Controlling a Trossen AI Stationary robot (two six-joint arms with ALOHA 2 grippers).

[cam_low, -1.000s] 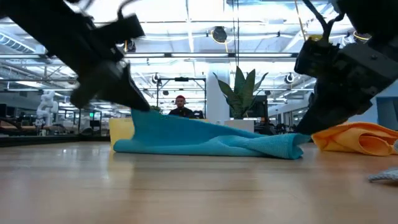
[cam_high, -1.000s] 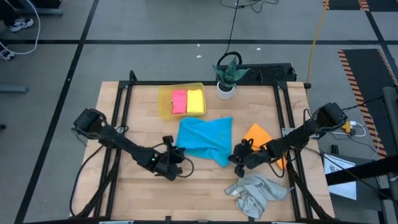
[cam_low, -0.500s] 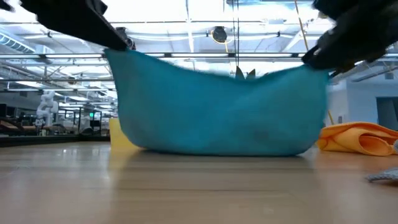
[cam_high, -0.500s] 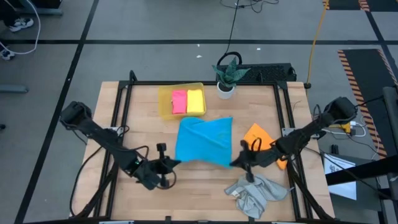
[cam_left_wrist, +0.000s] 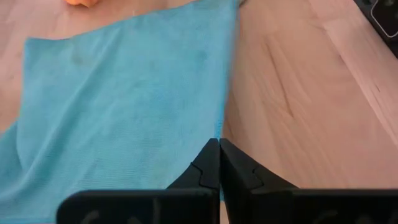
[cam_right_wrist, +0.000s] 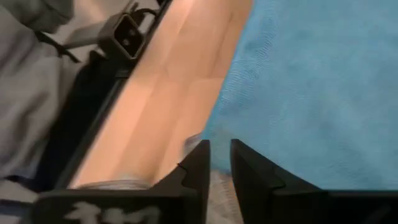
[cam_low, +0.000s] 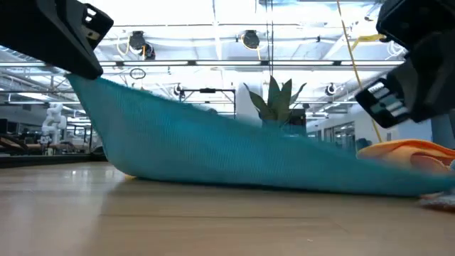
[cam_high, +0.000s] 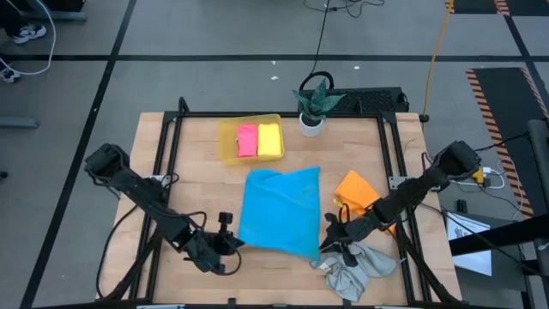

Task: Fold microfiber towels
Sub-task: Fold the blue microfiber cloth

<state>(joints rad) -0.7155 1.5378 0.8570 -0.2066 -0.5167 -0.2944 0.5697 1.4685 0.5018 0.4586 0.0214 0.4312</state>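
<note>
The bright blue towel (cam_high: 279, 210) lies spread in the middle of the table. Its near-left corner is raised, with my left gripper (cam_high: 232, 244) shut on it. From there the cloth slopes down to the table (cam_low: 284, 163). My right gripper (cam_high: 328, 246) hovers just above the near-right corner (cam_right_wrist: 211, 140), which rests on the grey towel's edge. Its fingers stand slightly open with nothing between them. The orange towel (cam_high: 360, 189) lies crumpled at the right and the grey one (cam_high: 356, 268) at the near right. Folded pink (cam_high: 248, 139) and yellow (cam_high: 270, 139) towels sit in the tray. My left gripper pinches the blue towel's near-left corner (cam_left_wrist: 219, 132) between its two shut fingers. The fingers slant down from the near left. The corner (cam_low: 84, 82) is lifted clear, and the cloth runs smooth from it down to the table, where its far and right parts lie.
The translucent yellow tray (cam_high: 225, 137) stands at the far left of centre. A potted plant (cam_high: 312, 107) stands at the far edge. Black frame rails (cam_high: 167, 172) run along both sides of the table. Bare wood (cam_high: 274, 279) lies between my left gripper and the near edge.
Both grippers lifted the bunched blue towel by its near corners and drew it toward the near edge, spreading it out. My right gripper has let go, and its corner has dropped onto the grey towel's edge. My left gripper, now farther left and nearer, still holds its corner up.
</note>
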